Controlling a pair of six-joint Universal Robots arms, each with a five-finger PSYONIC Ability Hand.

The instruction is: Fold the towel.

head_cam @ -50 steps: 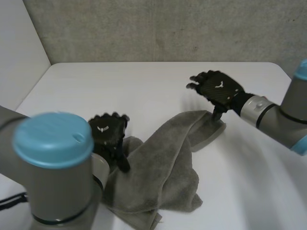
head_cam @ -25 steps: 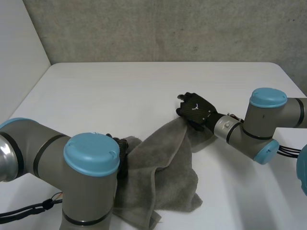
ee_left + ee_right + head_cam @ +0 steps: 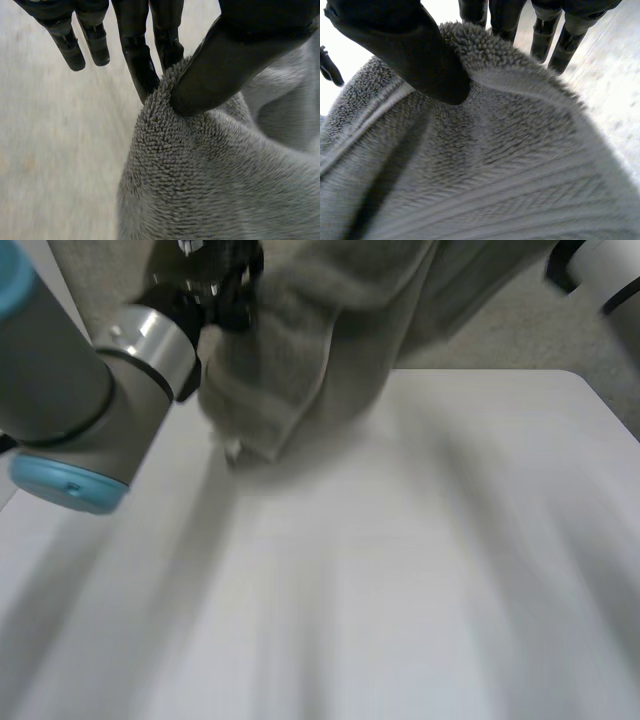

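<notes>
Head view: the white surface [image 3: 420, 570] spreads wide. The grey towel [image 3: 330, 320] hangs in the air over its far edge at 12 o'clock, its lowest fold dangling toward 11 o'clock; I cannot tell whether that fold touches the surface. The left arm [image 3: 70, 390] reaches up at 10 o'clock, the right arm [image 3: 615, 275] at 1 o'clock. The left hand [image 3: 215, 275] holds the towel at 11 o'clock. In the left wrist view its thumb and fingers [image 3: 142, 75] pinch a towel edge. In the right wrist view the right hand [image 3: 405, 45] grasps the hem, thumb pressing it against its fingers.
</notes>
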